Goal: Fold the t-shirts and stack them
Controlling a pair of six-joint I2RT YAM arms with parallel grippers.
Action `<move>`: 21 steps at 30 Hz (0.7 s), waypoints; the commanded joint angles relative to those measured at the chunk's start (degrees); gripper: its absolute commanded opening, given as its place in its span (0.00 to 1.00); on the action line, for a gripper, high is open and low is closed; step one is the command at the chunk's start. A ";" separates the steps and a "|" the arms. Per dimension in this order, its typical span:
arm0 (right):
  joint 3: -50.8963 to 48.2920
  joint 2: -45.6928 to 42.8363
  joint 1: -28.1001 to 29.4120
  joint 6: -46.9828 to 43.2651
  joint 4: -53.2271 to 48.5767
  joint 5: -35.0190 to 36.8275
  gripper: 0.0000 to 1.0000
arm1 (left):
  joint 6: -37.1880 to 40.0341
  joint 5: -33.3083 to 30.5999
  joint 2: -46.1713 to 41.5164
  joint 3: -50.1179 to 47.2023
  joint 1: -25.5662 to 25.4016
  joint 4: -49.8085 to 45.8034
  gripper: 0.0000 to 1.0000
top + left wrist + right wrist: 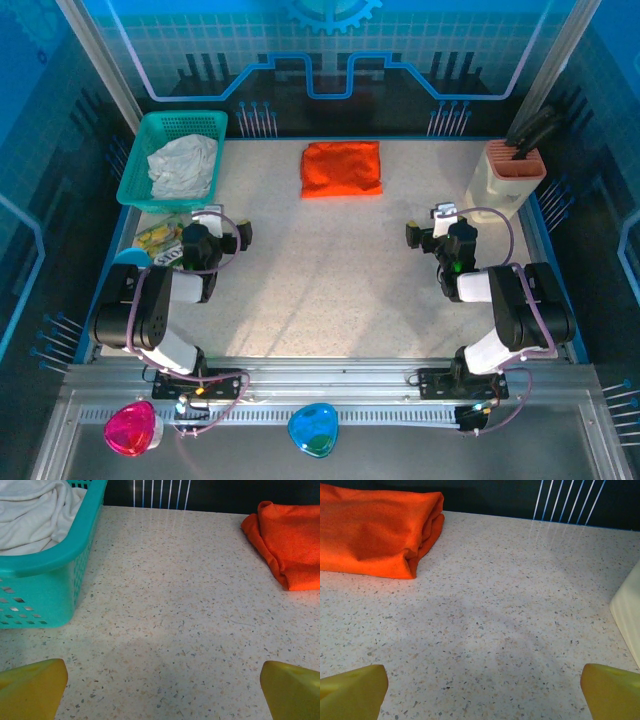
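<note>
The orange t-shirt (342, 168) lies folded into a thick rectangle at the back middle of the table; it also shows as the orange t-shirt (292, 540) and the orange t-shirt (375, 530) in the wrist views. The whitish-grey t-shirt (183, 165) sits crumpled inside the teal basket (140, 170); the whitish-grey t-shirt (35, 515) lies within the rim. My left gripper (213, 222) rests low at the left, open and holding nothing, its yellow fingertips (32, 687) wide apart. My right gripper (440, 222) is open and holds nothing too, with bare table between its fingertips (612, 690).
The teal basket (45, 575) stands at the back left corner. A cream holder (505, 175) with dark tools stands at the back right, its wall (627, 610) close to my right gripper. A yellow packet (160, 238) lies by the left arm.
</note>
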 commanded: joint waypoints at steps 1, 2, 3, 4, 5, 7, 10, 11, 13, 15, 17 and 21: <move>0.42 -0.44 0.46 -1.35 0.29 -3.01 1.00 | 0.28 1.10 -0.33 0.35 -0.02 -0.03 0.99; 0.10 -1.70 0.49 -2.20 0.24 -5.03 1.00 | 0.21 1.10 -0.30 0.33 0.01 -0.03 0.99; 0.39 -6.04 0.59 -2.20 -4.55 -5.24 1.00 | 0.21 1.10 -0.28 0.35 0.00 -0.05 0.99; 1.32 -11.24 0.68 -2.54 -10.52 -5.19 1.00 | 0.21 1.17 -0.33 0.32 -0.01 0.00 0.99; 1.02 -16.51 1.11 -2.41 -13.38 -4.88 1.00 | 0.21 1.24 -0.33 0.29 0.01 -0.06 1.00; -3.50 -25.22 1.66 -0.05 -10.70 -1.91 1.00 | 0.23 1.24 -0.32 0.34 0.04 -0.02 0.99; -6.53 -24.32 0.53 -0.50 -7.20 0.75 1.00 | 0.21 1.19 -0.30 0.37 0.04 -0.06 0.99; -6.68 -21.95 -0.07 -0.38 -6.94 0.73 1.00 | 0.21 1.19 -0.33 0.39 0.01 -0.04 1.00; -8.88 -14.31 -0.86 1.95 3.76 -0.87 1.00 | 0.30 1.14 -0.26 0.34 -0.03 0.00 1.00; -9.70 -9.11 0.69 -0.42 10.81 0.00 1.00 | 0.30 1.18 -0.31 0.32 -0.03 0.00 0.99; -8.69 -1.71 0.69 0.38 15.22 1.64 1.00 | 0.29 1.12 -0.26 0.34 -0.03 -0.02 0.99; -2.71 -1.75 -0.57 1.15 3.04 -0.58 1.00 | 0.25 1.18 -0.32 0.29 -0.03 -0.04 1.00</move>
